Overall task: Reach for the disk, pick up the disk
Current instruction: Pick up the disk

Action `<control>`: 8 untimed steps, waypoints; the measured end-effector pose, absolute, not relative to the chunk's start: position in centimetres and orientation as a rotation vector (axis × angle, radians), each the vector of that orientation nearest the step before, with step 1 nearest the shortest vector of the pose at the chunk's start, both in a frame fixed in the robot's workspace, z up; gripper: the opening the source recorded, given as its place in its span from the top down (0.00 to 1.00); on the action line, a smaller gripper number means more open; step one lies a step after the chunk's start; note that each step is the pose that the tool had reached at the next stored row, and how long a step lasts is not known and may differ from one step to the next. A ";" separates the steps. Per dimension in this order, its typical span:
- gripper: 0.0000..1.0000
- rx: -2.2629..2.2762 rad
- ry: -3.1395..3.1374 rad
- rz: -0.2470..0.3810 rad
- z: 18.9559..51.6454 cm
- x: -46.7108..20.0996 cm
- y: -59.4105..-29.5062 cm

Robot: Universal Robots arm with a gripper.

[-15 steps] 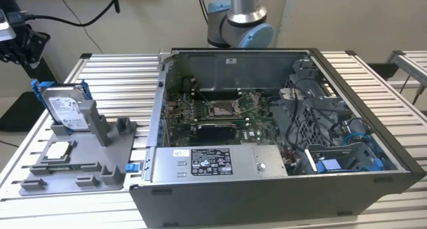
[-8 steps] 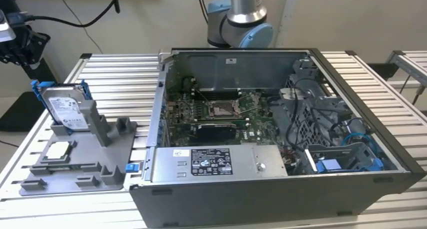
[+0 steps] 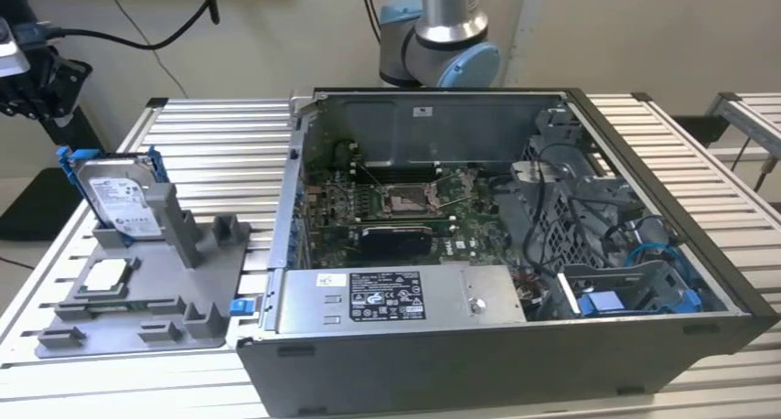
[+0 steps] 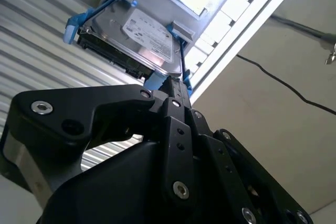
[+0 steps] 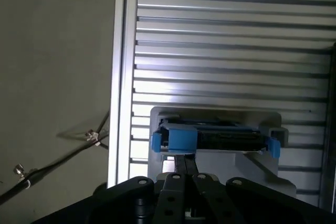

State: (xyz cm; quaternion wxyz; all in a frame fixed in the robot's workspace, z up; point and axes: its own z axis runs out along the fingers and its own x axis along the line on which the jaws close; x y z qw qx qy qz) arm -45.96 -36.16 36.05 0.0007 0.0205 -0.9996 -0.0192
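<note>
The disk is stood on end in a grey holder, long axis vertical, lower end hidden; the tool is pressed together nearby.

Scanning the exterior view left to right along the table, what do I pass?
The disk → grey fixture posts → power supply in the open computer case → blue drive bracket.
</note>
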 end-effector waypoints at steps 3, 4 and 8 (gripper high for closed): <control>1.00 0.099 -3.138 -0.060 36.0 -46.0 -36.2; 1.00 0.113 -3.137 -0.060 36.0 -46.0 -36.2; 1.00 0.180 -3.133 -0.060 36.0 -46.0 -36.2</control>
